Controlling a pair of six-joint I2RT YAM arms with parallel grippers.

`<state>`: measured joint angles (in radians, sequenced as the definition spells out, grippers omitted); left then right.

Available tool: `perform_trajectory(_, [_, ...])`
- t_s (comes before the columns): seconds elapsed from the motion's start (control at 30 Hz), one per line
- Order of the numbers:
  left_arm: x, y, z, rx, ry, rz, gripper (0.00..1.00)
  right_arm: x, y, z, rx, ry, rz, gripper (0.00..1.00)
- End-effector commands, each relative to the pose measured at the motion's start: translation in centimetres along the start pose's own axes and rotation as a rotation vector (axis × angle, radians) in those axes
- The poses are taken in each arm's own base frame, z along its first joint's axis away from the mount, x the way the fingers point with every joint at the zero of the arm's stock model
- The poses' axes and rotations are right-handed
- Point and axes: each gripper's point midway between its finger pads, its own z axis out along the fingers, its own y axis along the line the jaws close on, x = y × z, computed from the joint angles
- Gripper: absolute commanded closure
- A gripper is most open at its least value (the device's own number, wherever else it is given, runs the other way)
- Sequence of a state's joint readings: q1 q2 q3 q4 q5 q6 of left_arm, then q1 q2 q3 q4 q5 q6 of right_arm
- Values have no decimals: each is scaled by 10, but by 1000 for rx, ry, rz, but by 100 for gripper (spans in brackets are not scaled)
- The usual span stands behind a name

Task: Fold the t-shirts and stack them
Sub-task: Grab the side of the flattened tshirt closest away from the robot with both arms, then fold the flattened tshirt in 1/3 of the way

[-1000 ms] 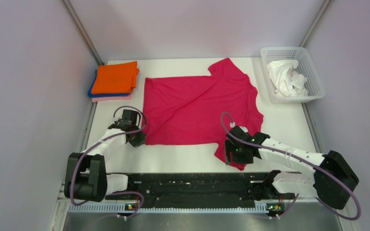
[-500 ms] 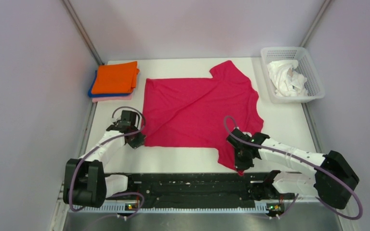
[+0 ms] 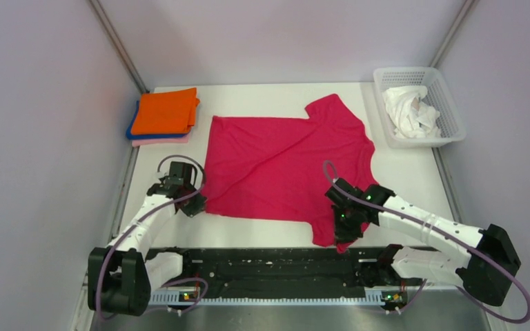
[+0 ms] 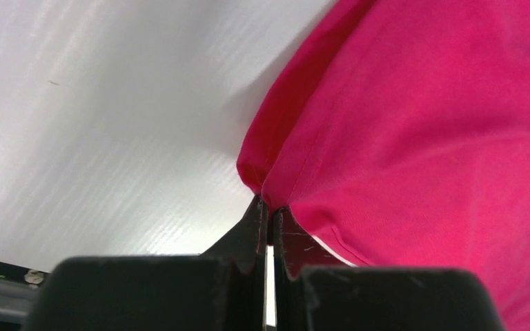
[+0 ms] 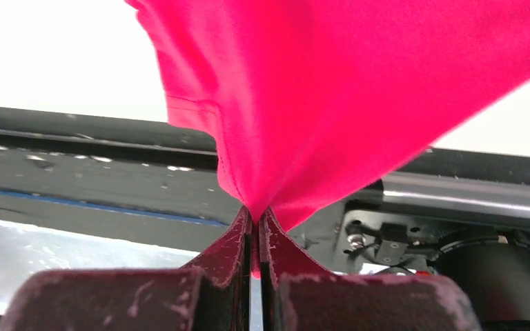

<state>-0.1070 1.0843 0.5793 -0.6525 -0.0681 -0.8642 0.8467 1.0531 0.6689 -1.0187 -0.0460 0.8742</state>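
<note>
Your crimson t-shirt (image 3: pixel 283 165) lies spread over the middle of the table (image 3: pixel 414 186), hem toward 9 o'clock and sleeves toward 3. At the shirt's 7 o'clock corner, your left gripper (image 3: pixel 194 205) has its fingers pinched tight on the hem. At 5 o'clock, your right gripper (image 3: pixel 341 231) is clamped on the near sleeve, and the cloth pulls up taut from its tips. At the table's 10 o'clock sits a folded stack with the orange shirt (image 3: pixel 167 110) on top, then the blue shirt (image 3: pixel 132 128) and the pale pink shirt (image 3: pixel 159 141). At 2 o'clock, the white basket (image 3: pixel 448 93) holds a crumpled white shirt (image 3: pixel 408 110).
</note>
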Motion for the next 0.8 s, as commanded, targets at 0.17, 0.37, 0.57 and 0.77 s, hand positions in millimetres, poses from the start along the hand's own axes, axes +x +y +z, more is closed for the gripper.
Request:
perform_trajectory(0.17, [-26,-55,-21,171,-15,6,100,-88,35,-38,-142,-223,-29,100])
perform_trajectory(0.37, [-50,-91,-22,234,-29,15,100,-141,37,-61,-147,-338,-37,100])
perform_trajectory(0.57, [-76,-111,-17,217,-49,22,100,-188,21,-77,-93,-428,-1,100])
perform_trajectory(0.77, [-98,-118,-9,196,-61,2,100,-230,5,-87,-80,-518,47,100])
